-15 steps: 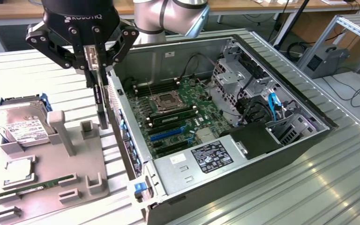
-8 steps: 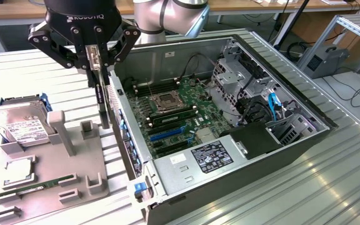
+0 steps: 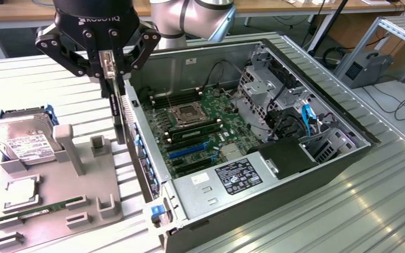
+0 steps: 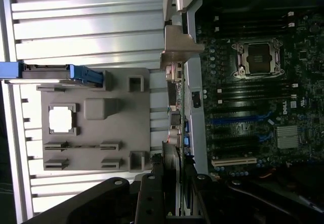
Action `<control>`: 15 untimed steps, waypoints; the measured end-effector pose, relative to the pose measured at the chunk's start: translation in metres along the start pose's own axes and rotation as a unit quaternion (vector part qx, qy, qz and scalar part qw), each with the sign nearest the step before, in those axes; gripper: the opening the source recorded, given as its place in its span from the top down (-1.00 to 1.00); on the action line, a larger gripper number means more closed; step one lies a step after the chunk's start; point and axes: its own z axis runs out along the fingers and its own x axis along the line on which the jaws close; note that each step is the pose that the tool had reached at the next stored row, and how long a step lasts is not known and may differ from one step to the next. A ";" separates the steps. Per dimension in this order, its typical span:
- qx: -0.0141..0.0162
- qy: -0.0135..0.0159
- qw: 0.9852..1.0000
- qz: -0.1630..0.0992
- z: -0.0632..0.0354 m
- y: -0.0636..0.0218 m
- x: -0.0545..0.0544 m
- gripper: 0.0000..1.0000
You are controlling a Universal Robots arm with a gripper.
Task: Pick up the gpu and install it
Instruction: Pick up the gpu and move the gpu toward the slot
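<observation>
— While we scan from the exterior view's left, what comes first?
— A hard drive [image 3: 19, 139] in a blue frame, standing at the grey holder's [image 3: 83, 197] upper-left corner. A RAM stick [image 3: 37, 211] lies in a slot near the holder's lower edge.
— And the claw [image 3: 109, 71]?
— Upper left of the frame, clamped on the gpu [image 3: 118, 118] near its silver bracket.
— Where is the gpu?
— It hangs upright and edge-on, clear of the holder, between the holder and the open case [image 3: 315, 174], just beside the case's left wall. Whether it touches that wall I cannot tell.
— The wrist view?
— The claw [image 4: 174, 183] grips the gpu [image 4: 176, 107], which runs along the case wall with the holder [image 4: 96, 133] on one side and the motherboard [image 4: 253, 97] on the other.
— Further right outside?
— The motherboard [image 3: 195, 132] lies flat inside the case, blue slots showing. The case rests on a ribbed metal tabletop [image 3: 371, 211].
</observation>
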 end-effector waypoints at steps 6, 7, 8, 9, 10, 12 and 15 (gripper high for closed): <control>0.000 0.000 1.000 0.000 0.0000 0.0002 -0.002 0.47; 0.000 0.000 1.000 0.000 0.0000 0.0002 -0.003 0.47; 0.000 0.000 1.000 0.000 0.0000 0.0003 -0.003 0.47; 0.000 0.000 1.000 0.000 0.0001 0.0003 -0.003 0.47; 0.000 0.000 1.000 0.000 0.0001 0.0003 -0.004 0.47; 0.000 0.000 1.000 0.000 0.0001 0.0004 -0.005 0.47; 0.000 0.000 1.000 0.000 0.0001 0.0005 -0.006 0.47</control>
